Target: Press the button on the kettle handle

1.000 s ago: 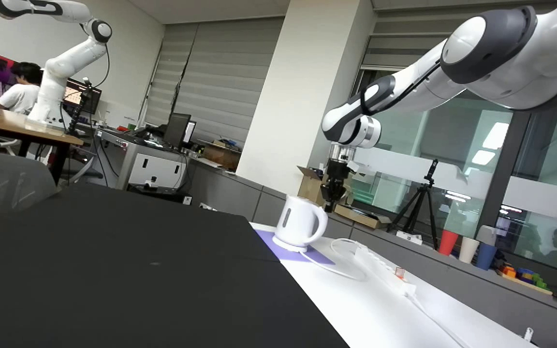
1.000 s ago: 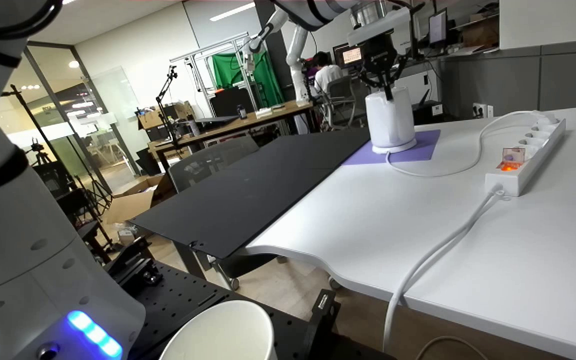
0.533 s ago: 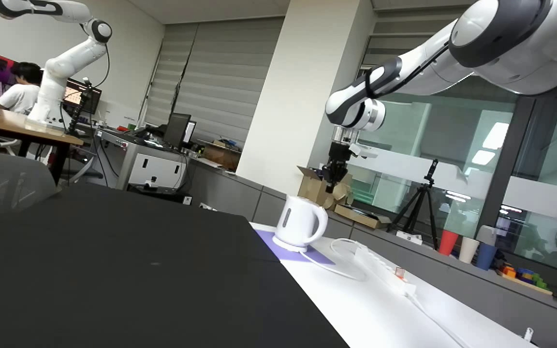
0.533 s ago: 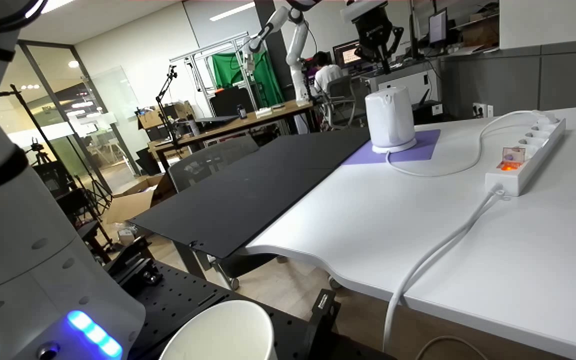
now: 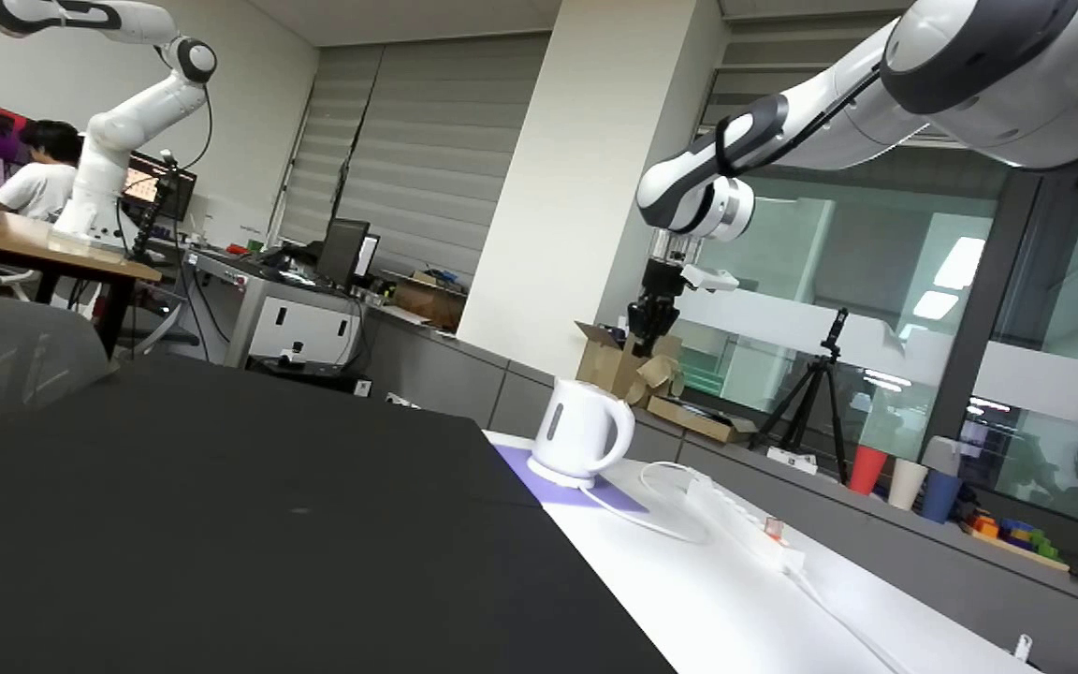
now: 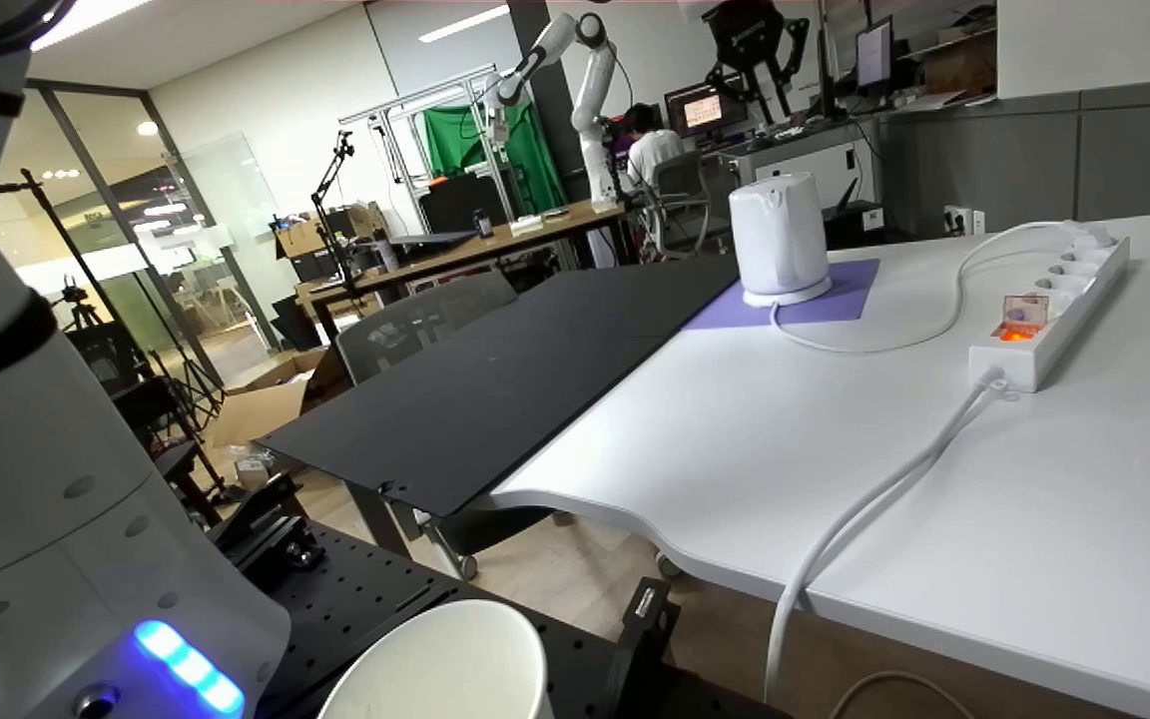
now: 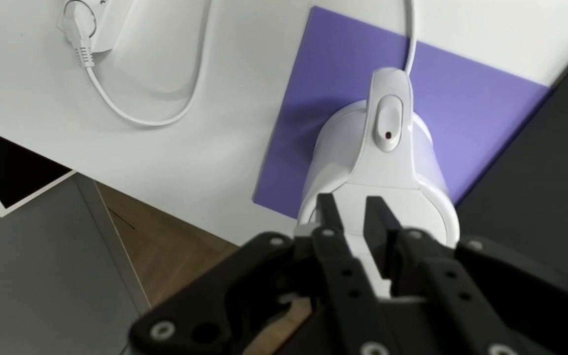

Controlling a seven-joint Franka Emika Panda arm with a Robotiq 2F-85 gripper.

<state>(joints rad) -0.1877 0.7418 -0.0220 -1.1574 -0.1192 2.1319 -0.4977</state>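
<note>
The white kettle (image 5: 569, 431) stands upright on a purple mat (image 6: 850, 290); the kettle shows in both exterior views (image 6: 783, 240). In the wrist view I look down on the kettle (image 7: 392, 212), with its handle (image 7: 382, 170) pointing to the picture's top. An oval white button (image 7: 389, 118) with a small dark red dot sits on top of the handle. My gripper (image 7: 350, 202) is partly open and empty, its fingertips appearing over the lid. In the exterior views my gripper (image 5: 644, 348) hangs above the kettle, apart from it (image 6: 777, 112).
A white power strip (image 6: 1064, 310) with an orange-lit switch lies on the white table (image 6: 735, 429). The kettle's cord (image 6: 884, 350) runs across to it. A black board (image 6: 495, 399) adjoins the table. Cups (image 5: 866, 468) and a black tripod (image 5: 810, 393) stand on the ledge behind.
My gripper has risen from close by the kettle's top to well above it. Its fingers, together earlier, are now a little apart. The kettle has not moved.
</note>
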